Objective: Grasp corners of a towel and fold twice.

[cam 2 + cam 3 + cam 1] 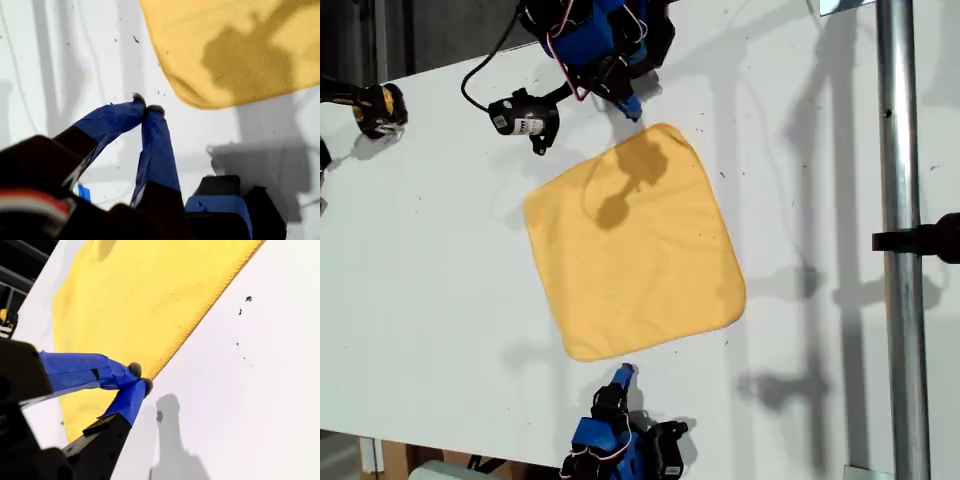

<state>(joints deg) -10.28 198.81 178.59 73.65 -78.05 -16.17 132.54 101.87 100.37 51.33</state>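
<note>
The yellow-orange towel (630, 240) lies flat and unfolded on the white table (430, 280). My first gripper (628, 105) is shut and empty at the exterior view's top, just short of the towel's nearest rounded corner (665, 132). In the first wrist view its blue-taped fingertips (146, 107) meet above bare table, with that corner (200, 102) ahead. My second gripper (623, 374) is shut at the exterior view's bottom, close to the towel's near edge. In the second wrist view its tips (140, 377) sit right by the stitched hem of the towel (150, 300), holding no cloth.
A black cylindrical device (525, 118) with a cable lies beside the first arm. A yellow-and-black object (380, 108) sits at the exterior view's top left. A metal pole (900, 240) with a black clamp (930, 238) runs down the exterior view's right.
</note>
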